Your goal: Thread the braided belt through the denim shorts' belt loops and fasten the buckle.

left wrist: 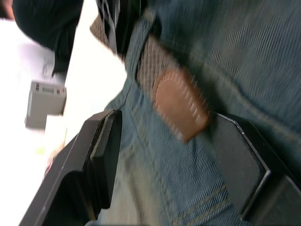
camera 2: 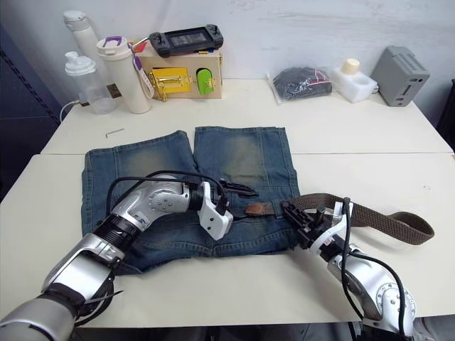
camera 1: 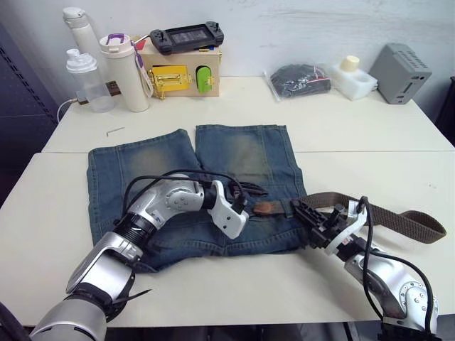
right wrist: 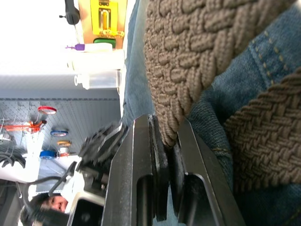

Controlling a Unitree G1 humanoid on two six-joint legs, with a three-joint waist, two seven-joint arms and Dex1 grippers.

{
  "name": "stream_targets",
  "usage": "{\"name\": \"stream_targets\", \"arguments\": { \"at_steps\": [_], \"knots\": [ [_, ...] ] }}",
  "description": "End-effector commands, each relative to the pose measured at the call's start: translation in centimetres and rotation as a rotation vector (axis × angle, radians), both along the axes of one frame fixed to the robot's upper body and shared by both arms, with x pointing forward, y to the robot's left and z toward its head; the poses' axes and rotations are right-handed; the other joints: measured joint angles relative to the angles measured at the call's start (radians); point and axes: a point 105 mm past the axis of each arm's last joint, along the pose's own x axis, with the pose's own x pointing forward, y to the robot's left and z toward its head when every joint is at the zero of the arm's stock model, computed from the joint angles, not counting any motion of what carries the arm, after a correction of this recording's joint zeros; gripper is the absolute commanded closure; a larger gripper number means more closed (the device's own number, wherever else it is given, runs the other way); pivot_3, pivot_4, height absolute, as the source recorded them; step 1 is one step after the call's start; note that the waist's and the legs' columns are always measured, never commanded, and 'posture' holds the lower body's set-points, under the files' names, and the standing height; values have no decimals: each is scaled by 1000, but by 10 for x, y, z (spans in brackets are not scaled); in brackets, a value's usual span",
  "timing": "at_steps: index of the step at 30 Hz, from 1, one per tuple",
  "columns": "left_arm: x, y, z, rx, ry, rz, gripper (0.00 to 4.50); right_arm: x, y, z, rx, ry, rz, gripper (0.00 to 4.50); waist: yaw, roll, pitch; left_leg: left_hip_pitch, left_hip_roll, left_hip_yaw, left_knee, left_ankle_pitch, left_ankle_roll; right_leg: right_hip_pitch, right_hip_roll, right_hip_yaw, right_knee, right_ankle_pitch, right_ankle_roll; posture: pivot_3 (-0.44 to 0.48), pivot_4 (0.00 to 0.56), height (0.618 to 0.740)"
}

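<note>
Right tool (camera 1: 304, 213) pinches the braided belt (camera 1: 398, 219); left tool (camera 1: 245, 195), spread, hovers over the denim shorts (camera 1: 242, 153).

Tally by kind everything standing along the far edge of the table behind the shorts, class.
Bottles and cups: 3
Wooden latch box: 1
Game controller: 1
Bagged dark bundle: 1
White block: 1
Grey box: 1
Total: 8

- The left arm bends at the elbow and reaches inward; the left gripper (camera 1: 242, 193) points right, its two black fingers spread apart.
- The right arm reaches forward and left; the right gripper (camera 1: 304, 213) has its fingers (right wrist: 157, 155) clamped on the belt (right wrist: 181, 70).
</note>
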Motion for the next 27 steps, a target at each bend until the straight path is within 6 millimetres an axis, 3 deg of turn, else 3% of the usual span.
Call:
{"name": "stream_targets", "arguments": {
  "at_steps": [1,3,6,11,19,20,24,27],
  "knots": [
    [4,0,6,-22,-27,12,1255,-6,9,1,16,-1,43,4500,0,0,0,0,0,0,0,0,0,0,0,0,0,0,0,0,150,645],
    [3,-1,6,-25,-25,4,1255,-6,9,0,14,0,42,4500,0,0,0,0,0,0,0,0,0,0,0,0,0,0,0,0,150,645],
    [-1,-1,6,-23,-24,-17,2043,-6,8,0,11,3,41,4500,0,0,0,0,0,0,0,0,0,-1,0,0,0,0,0,0,150,645],
    [-12,-1,4,-1,-16,-61,4361,-5,7,-1,-4,11,43,4500,-1,0,0,0,0,0,0,0,0,-1,0,0,0,0,0,0,150,645],
    [-12,-14,15,12,57,-68,4475,-3,3,-1,-58,20,41,4500,1,0,0,0,-1,0,0,0,0,-1,0,1,0,0,0,0,150,645],
    [-13,-16,16,11,79,-70,4500,-2,1,1,-61,12,33,3656,2,0,0,-1,-1,0,0,0,0,-1,-1,1,0,0,0,0,150,645],
    [-10,-24,23,-7,190,-52,4500,-1,-13,17,-100,-63,13,2018,2,2,1,-2,-2,0,1,0,0,-1,-2,1,0,0,0,0,150,645],
    [-7,-27,26,-12,249,-36,4500,-8,-29,27,-185,-125,42,521,4,2,1,-2,-2,0,1,0,0,-1,-2,1,0,0,0,0,150,645]
  ]
}}
